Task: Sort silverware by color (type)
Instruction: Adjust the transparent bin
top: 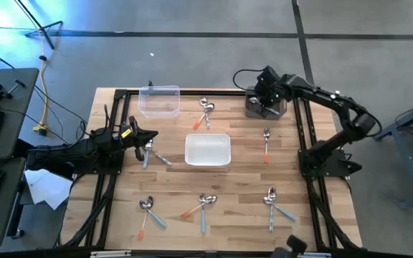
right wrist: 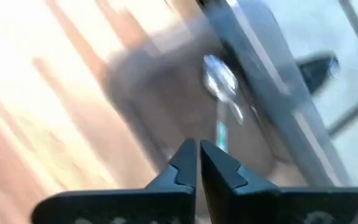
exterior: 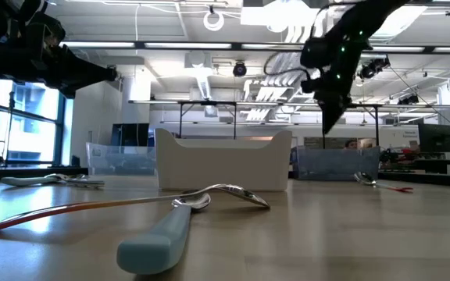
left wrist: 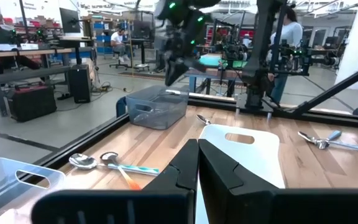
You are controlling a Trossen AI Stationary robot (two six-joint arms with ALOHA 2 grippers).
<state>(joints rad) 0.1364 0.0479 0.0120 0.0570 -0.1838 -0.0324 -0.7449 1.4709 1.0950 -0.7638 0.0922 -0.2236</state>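
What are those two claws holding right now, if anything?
Nothing. The left gripper is shut empty over the table; the right gripper is shut empty above the grey bin.

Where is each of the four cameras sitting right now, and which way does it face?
High view: overhead, looking straight down; both arms, white bin.
Low view: at tabletop height, looking across spoons to the white bin; both arms above.
Left wrist view: past the shut left gripper toward the white bin and right arm.
Right wrist view: past the shut right gripper into the grey bin.
Shared: high, low and left wrist views all show the white bin.
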